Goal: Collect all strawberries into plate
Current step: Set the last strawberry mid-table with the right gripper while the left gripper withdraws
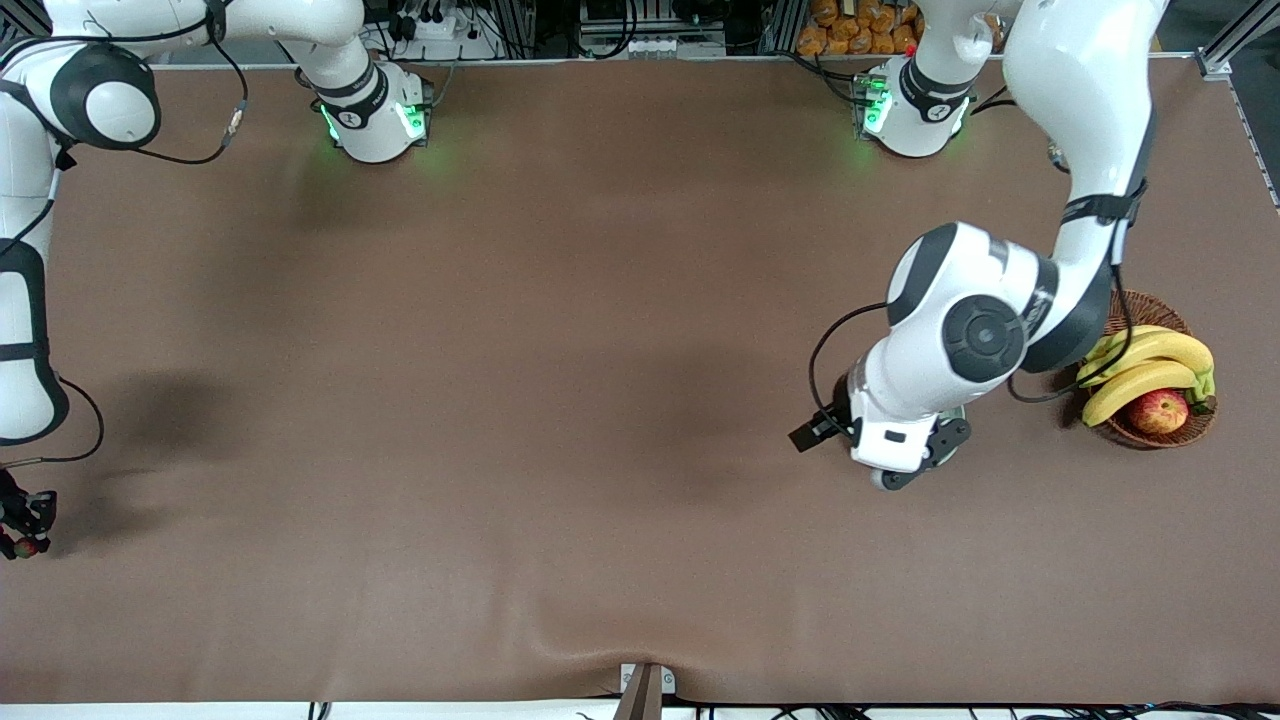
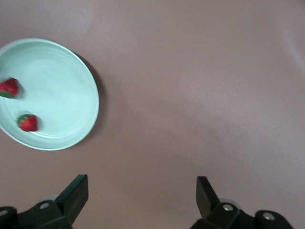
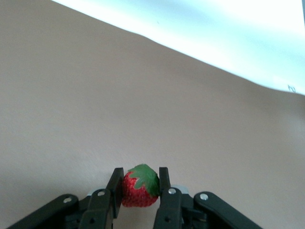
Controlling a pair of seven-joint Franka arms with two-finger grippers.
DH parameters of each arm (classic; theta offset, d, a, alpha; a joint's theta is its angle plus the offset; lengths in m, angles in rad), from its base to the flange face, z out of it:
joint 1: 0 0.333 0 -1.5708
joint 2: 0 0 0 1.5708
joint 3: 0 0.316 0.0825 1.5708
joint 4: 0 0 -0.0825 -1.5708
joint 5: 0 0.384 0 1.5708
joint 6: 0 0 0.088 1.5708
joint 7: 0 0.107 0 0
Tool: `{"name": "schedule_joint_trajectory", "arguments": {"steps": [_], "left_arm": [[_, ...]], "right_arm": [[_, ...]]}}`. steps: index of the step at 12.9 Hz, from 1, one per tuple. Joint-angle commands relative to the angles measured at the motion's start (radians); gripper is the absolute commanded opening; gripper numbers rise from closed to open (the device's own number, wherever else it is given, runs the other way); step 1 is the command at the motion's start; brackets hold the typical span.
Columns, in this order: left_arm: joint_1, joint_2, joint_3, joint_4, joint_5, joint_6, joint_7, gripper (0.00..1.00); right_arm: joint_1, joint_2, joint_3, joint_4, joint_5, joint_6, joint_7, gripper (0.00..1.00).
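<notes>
My right gripper (image 3: 139, 184) is shut on a small red strawberry (image 3: 135, 194) with a green cap, which sits between its black fingers. In the front view this gripper (image 1: 22, 540) hangs low over the brown cloth at the right arm's end of the table, with the berry (image 1: 28, 547) red at its tip. The pale mint plate (image 2: 71, 71) lies on the cloth in the left wrist view and holds two strawberries (image 2: 8, 88) (image 2: 27, 122). My left gripper (image 2: 142, 185) is open and empty over bare cloth beside the plate. In the front view the left arm hides the plate.
A brown wicker basket (image 1: 1150, 300) stands toward the left arm's end of the table, holding bananas (image 1: 1145, 365) and a red-yellow apple (image 1: 1158, 410). The cloth's edge (image 3: 200, 62) runs close to my right gripper.
</notes>
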Motion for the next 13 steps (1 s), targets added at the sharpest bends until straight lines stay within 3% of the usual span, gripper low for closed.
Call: {"name": "schedule_joint_trajectory", "arguments": {"steps": [1, 6, 10, 13], "left_arm": [[0.048, -0.093, 0.004, -0.022, -0.007, -0.065, 0.075, 1.00], [0.174, -0.220, -0.001, -0.021, -0.021, -0.228, 0.319, 1.00], [0.274, -0.332, -0.002, -0.022, -0.022, -0.311, 0.543, 1.00], [0.349, -0.376, -0.002, -0.030, -0.024, -0.384, 0.744, 1.00]], "right_arm": [[0.004, -0.067, 0.017, -0.028, 0.014, -0.106, 0.012, 0.00], [0.019, -0.179, 0.051, -0.117, 0.013, -0.248, 0.018, 0.00], [0.064, -0.229, 0.103, -0.122, 0.004, -0.498, 0.007, 0.00], [0.162, -0.238, 0.122, -0.120, -0.026, -0.536, 0.020, 0.00]]}}
